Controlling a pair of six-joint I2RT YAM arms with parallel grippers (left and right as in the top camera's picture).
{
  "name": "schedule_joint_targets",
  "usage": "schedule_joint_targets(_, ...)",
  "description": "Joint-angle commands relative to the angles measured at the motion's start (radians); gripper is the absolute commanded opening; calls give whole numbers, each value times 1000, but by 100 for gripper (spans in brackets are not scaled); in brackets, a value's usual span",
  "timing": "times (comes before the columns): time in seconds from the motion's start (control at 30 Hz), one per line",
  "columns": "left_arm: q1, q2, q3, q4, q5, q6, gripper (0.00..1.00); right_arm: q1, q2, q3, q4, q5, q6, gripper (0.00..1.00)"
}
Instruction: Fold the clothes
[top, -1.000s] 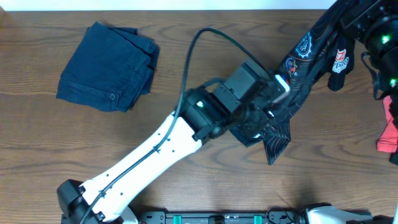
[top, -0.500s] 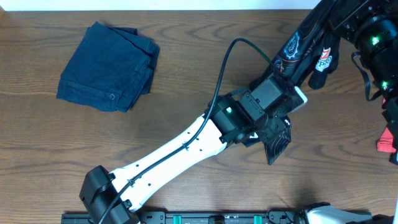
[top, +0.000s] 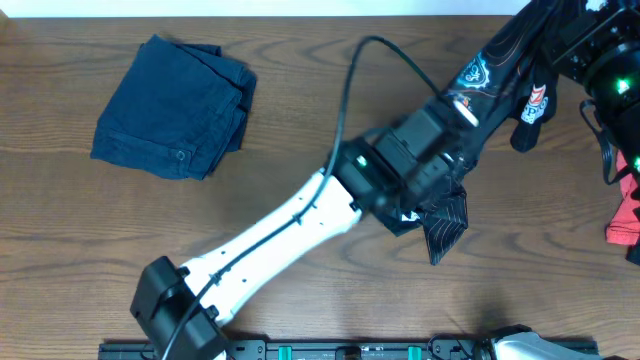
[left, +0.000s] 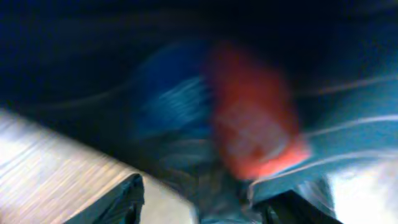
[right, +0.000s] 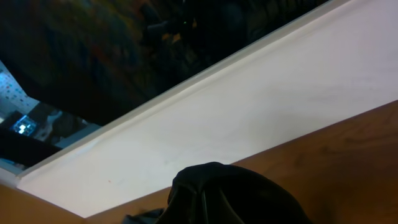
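- The black jersey (top: 492, 80) hangs in a long diagonal band over the right half of the table. Its upper end is lifted at the top right corner, and its lower corner lies crumpled on the wood just below the left arm's wrist.
- A dark flap with a small red-and-white logo (top: 535, 103) dangles from the band near the raised end.
- The right gripper (top: 558, 30) is closed tight on the jersey's raised end. Its own camera shows a bunch of black cloth (right: 217, 193) at the bottom edge.
- The left gripper (top: 462, 125) sits against the middle of the band. Its wrist view is badly blurred: two dark fingertips (left: 127, 199) stand apart with dark cloth and an orange-red blotch beyond them. I cannot tell whether they pinch the fabric.
- The table (top: 300, 60) is brown wood with a lengthwise grain.
- A folded navy denim garment (top: 175, 105) with one button lies well apart at the upper left.
- A red garment (top: 625, 215) shows at the right edge.
- A pale strip (top: 250, 8) runs along the table's far edge, perhaps a wall.
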Motion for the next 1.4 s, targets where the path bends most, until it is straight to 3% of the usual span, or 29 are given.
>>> schedule_joint_targets(0.0,59,3,-6,-32,-66,-12,55,34,-8,10,2,0,-35,1)
schedule_joint_targets(0.2,91,-15,-6,-102,-37,-28,54,34,-8,10,1,27,-53,1)
schedule_joint_targets(0.43,39,-77,-6,-109,249,-38,56,34,-3,10,-2,53,-54,1)
schedule_joint_targets(0.6,-32,-51,-13,-110,309,-66,56,34,2,10,2,53,-53,1)
schedule_joint_targets(0.8,-116,-67,-13,-124,122,-77,56,34,13,10,2,59,-60,1)
schedule_joint_targets(1.03,-194,-74,-21,-116,14,-137,56,34,31,10,9,62,-59,1)
schedule_joint_targets(1.37,-208,-5,-98,87,-116,-202,56,97,32,10,29,51,-57,1)
